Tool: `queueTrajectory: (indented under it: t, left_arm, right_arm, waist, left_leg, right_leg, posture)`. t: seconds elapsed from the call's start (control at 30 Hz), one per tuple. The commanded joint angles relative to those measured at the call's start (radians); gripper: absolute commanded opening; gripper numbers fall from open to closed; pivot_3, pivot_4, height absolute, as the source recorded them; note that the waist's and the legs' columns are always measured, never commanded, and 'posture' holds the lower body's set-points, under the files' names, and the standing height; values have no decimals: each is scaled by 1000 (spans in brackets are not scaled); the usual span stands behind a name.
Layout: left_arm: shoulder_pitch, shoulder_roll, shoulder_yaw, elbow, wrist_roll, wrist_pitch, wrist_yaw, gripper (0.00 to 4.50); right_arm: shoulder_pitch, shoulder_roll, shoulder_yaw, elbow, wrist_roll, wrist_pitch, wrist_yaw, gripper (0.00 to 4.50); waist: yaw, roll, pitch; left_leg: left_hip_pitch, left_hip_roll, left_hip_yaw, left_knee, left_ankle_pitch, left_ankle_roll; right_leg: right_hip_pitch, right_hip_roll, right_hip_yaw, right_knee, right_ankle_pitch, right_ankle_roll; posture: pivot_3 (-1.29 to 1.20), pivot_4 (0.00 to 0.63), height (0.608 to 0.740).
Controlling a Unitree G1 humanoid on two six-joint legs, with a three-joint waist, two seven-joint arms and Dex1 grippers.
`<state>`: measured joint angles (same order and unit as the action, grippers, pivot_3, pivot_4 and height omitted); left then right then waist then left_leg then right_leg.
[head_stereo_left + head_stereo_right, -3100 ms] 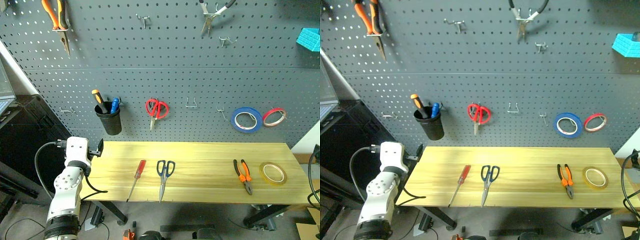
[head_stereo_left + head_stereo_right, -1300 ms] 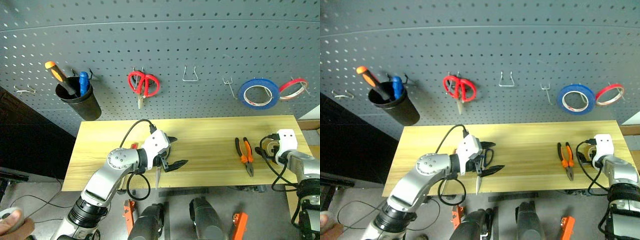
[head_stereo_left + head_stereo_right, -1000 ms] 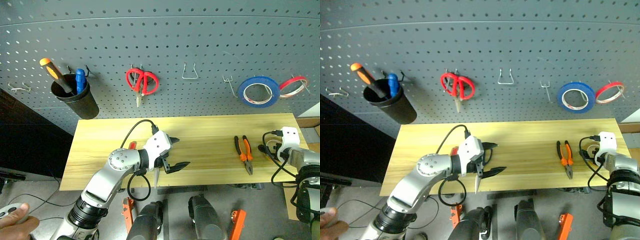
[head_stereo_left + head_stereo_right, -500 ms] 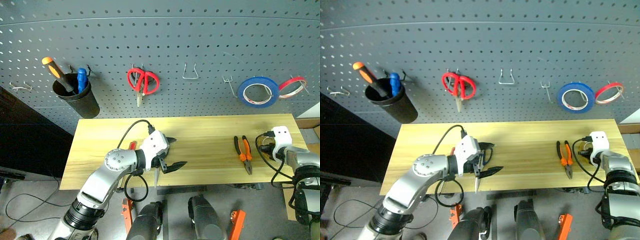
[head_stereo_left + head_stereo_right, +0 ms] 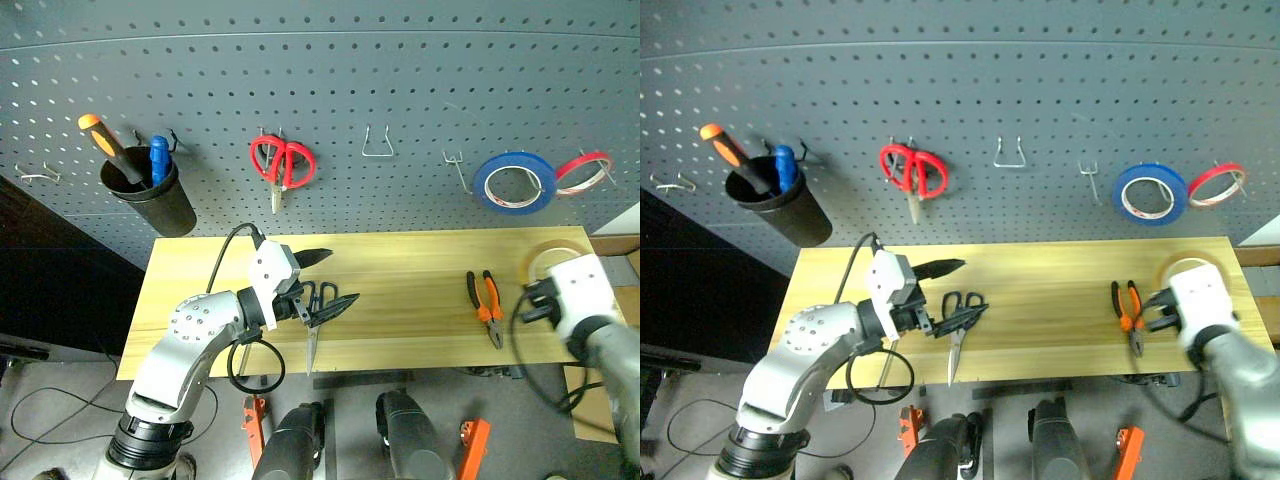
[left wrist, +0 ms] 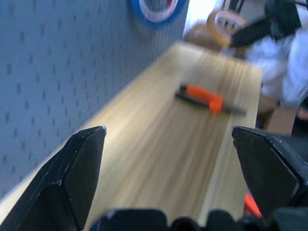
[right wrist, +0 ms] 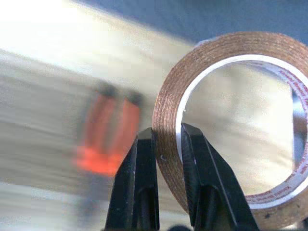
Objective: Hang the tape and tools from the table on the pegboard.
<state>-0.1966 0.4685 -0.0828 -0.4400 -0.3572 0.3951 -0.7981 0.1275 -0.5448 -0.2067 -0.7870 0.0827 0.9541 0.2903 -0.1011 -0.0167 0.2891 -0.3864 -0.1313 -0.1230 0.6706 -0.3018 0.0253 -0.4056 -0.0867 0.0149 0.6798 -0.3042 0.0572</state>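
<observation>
The right gripper (image 7: 166,144) is clenching the rim of the yellow tape (image 7: 231,120), one black finger inside the hole and one outside, and the roll is standing off the table (image 5: 400,260), raised near its end at about three o'clock. From where I am standing, the ring is showing just above the white wrist, at the far right of the wooden top.

The left gripper (image 5: 322,282) is hanging over the left-middle of the table with its jaws released and spread wide, nothing between them. The blue-handled scissors (image 5: 958,330) are lying directly at its six o'clock, blades pointing toward the front edge. A thin shaft beside them may be the red screwdriver, but I cannot tell.

The orange-and-black pliers (image 5: 483,305) are resting flat at the tape's nine o'clock, apart from both grippers.

On the pegboard (image 5: 400,90), at twelve o'clock from the table, red scissors (image 5: 282,165), a blue roll (image 5: 514,183) and a thin red roll (image 5: 584,170) are hanging.
</observation>
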Motion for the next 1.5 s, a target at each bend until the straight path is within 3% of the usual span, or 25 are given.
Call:
queueTrajectory:
  t: [0.03,0.13,0.2,0.5,0.83,1.0,1.17,1.3,1.4,1.5]
  left_arm:
    - [9,-11,21,-29,-29,-57,-3,4500]
    - [4,-24,34,-14,-33,-85,7,4500]
    - [-8,-33,43,-7,-48,-92,12,4500]
    - [-32,-43,79,16,-54,-119,51,4500]
    - [-27,-45,84,-5,-54,-121,83,4500]
    - [-33,-42,84,-3,-61,-101,92,4500]
    - [-36,-26,80,14,-65,-94,70,4500]
    - [-25,9,63,27,-70,-68,29,4500]
    - [-22,52,27,35,-66,-77,-48,4500]
    - [-37,72,-3,43,-72,-73,-98,4500]
  right_arm:
    - [15,64,218,-235,-167,-79,-197,107]
    - [-75,99,386,-260,-303,-194,-279,107]
    - [-156,116,420,-224,-335,-223,-287,107]
    - [-386,177,330,148,-218,-469,-171,107]
    - [-497,201,315,499,-122,-647,-31,107]
    - [-418,189,311,435,-143,-686,-17,1551]
    - [-176,161,294,262,-144,-620,1,3145]
    - [-49,270,168,192,-35,-282,-63,4469]
    - [-103,310,90,250,-12,-72,-98,4469]
    - [-192,288,56,345,-8,6,-106,4469]
  waist:
    - [-8,0,0]
    - [-14,-1,1]
    - [-16,-1,1]
    - [-14,-2,0]
    - [-13,-2,0]
    - [-11,-2,0]
    - [-1,-2,0]
    - [1,-3,-1]
    - [-6,-3,-1]
    - [-10,-2,-1]
  left_leg:
    - [0,0,1,1,0,0]
    - [2,0,4,7,0,0]
    - [3,0,6,8,0,0]
    - [3,3,9,7,1,-1]
    - [2,3,12,6,0,0]
    - [2,3,12,6,0,0]
    - [1,3,11,6,0,0]
    - [1,3,11,7,0,0]
    - [3,4,13,7,1,0]
    - [4,4,15,8,1,-1]
  right_leg:
    - [0,-1,0,0,1,-1]
    - [1,-1,0,0,5,0]
    - [0,-1,1,0,8,0]
    - [-1,0,0,0,10,0]
    - [-5,-1,0,0,10,0]
    - [-6,0,0,1,10,0]
    - [-6,-1,0,0,10,0]
    - [-6,-1,-1,1,10,0]
    - [-5,-1,0,1,14,-4]
    - [-5,0,0,1,18,-5]
  posture:
    - [-296,309,740]
    - [-300,311,740]
    - [-298,309,740]
    - [-243,279,740]
    - [-200,266,740]
    - [-199,264,740]
    - [-204,262,740]
    - [-223,264,740]
    - [-232,266,740]
    - [-237,265,740]
